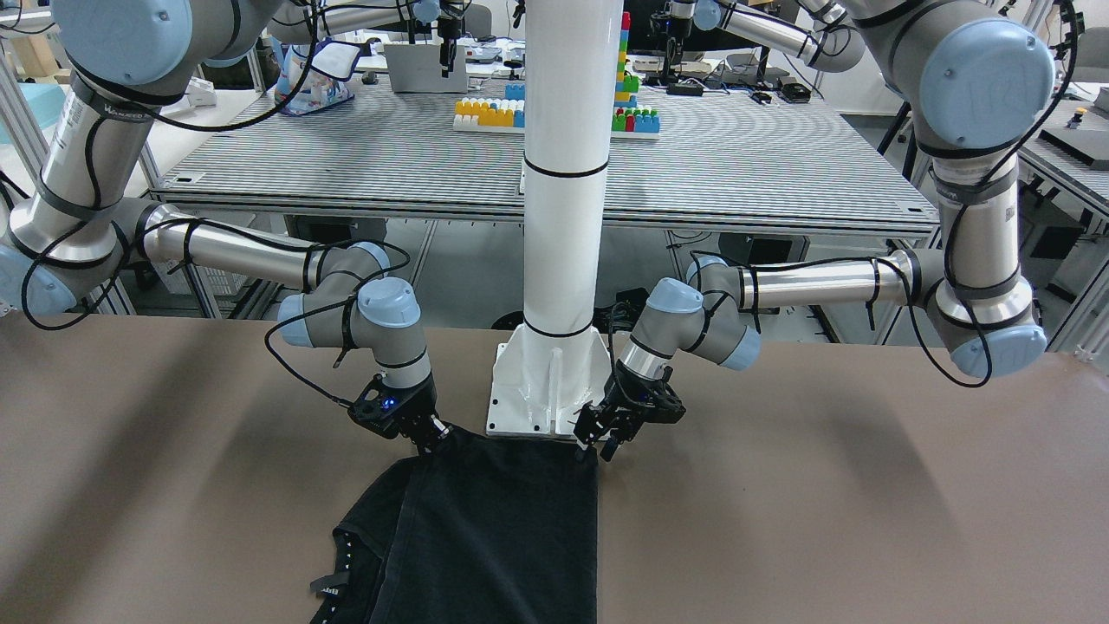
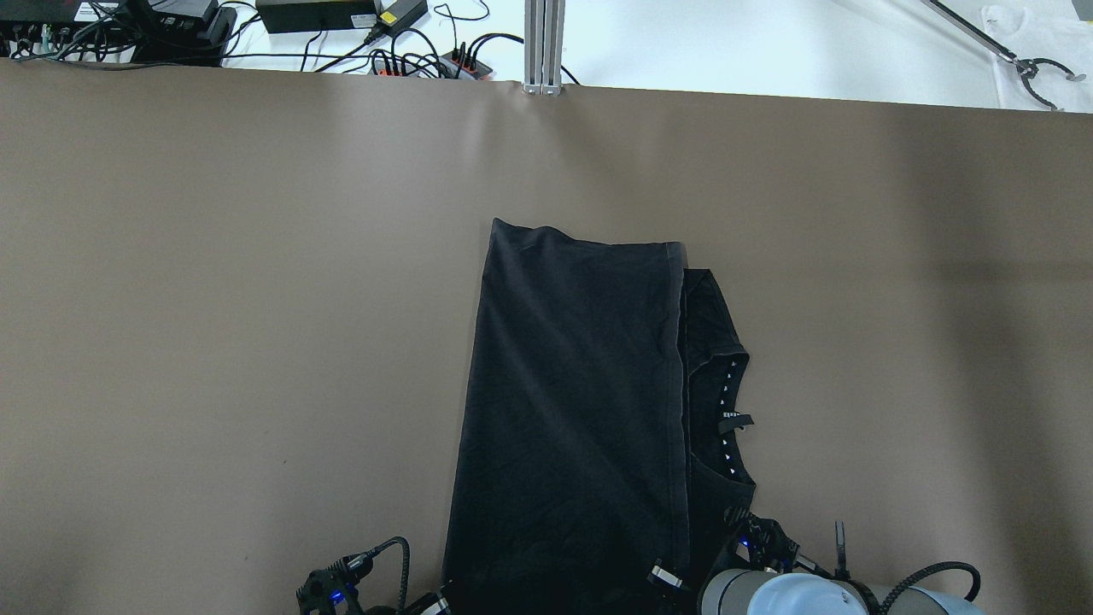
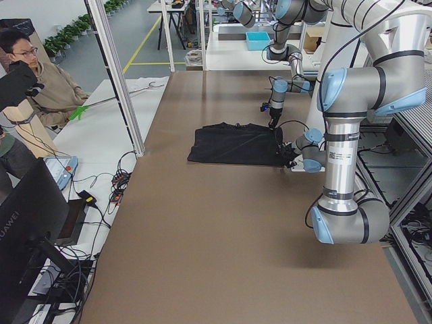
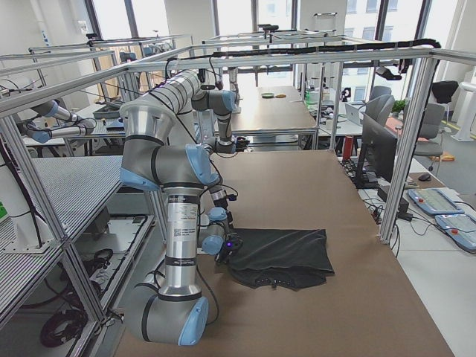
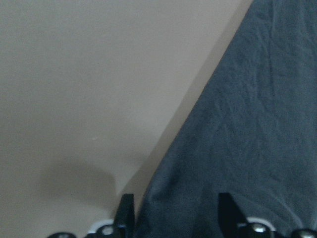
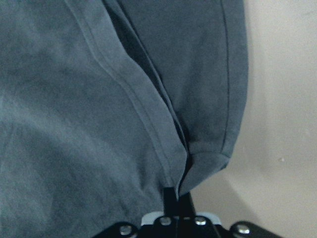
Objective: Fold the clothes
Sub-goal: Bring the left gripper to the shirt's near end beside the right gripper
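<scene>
While the clothes lie flat, right hand clamps their hem; left hand apart, astride corner.

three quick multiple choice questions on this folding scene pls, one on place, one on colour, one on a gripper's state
1. On which side of the garment does its neckline peek out from under the top layer?
A. the robot's left
B. the far end
C. the robot's right

2. What colour is the garment?
A. white
B. black
C. red

3. What is the right gripper doing?
A. shut on the garment's hem
B. wide open over bare table
C. holding a toy block

Answers:
1 C: in the overhead view the neckline lies along the folded layer's right side, where the right arm comes in.
2 B: the cloth looks plain black in every exterior view.
3 A: in the right wrist view the fingers meet, with the hem running in between them.
</scene>
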Motion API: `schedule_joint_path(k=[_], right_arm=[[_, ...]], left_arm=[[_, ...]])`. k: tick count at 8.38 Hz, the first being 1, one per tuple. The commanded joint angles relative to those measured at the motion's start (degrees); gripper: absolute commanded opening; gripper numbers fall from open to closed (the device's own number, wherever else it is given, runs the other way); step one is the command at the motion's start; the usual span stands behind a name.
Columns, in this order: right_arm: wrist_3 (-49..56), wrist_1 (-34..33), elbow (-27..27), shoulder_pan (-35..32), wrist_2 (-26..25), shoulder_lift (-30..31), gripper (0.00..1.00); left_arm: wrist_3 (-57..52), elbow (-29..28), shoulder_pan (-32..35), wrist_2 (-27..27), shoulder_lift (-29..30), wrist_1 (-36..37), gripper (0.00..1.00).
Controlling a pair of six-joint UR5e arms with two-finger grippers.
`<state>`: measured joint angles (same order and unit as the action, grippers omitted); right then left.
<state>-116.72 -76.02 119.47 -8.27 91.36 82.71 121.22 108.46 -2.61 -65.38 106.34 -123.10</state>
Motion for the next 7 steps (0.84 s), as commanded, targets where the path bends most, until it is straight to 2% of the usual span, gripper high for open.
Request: schedule_joint_path(k=[1,2,4,6,7], right_arm=[[0.0,0.0,0.8,-0.1,0.0,0.1,0.00],[0.0,0.0,0.9,-0.1,0.0,0.1,0.00],[0.0,0.0,0.9,0.0,0.0,0.1,0.00],[0.0,-0.1,4.4,-0.6,0.0,0.7,0.00],[0.0,-1.0,7.7,-1.6,0.1,0.6,0.00]], left_arm=[[2.2,0.1,-0.5,0.1,0.1,0.0,0.08],[2.2,0.3,-0.4,-0.2,-0.1,0.0,0.00],[2.2,1.7,-0.3,-0.5,-0.4,0.0,0.00],[1.8,12.0,0.2,-5.0,-3.6,3.5,0.00],[1.8,16.5,0.2,-5.1,-2.7,8.6,0.00]])
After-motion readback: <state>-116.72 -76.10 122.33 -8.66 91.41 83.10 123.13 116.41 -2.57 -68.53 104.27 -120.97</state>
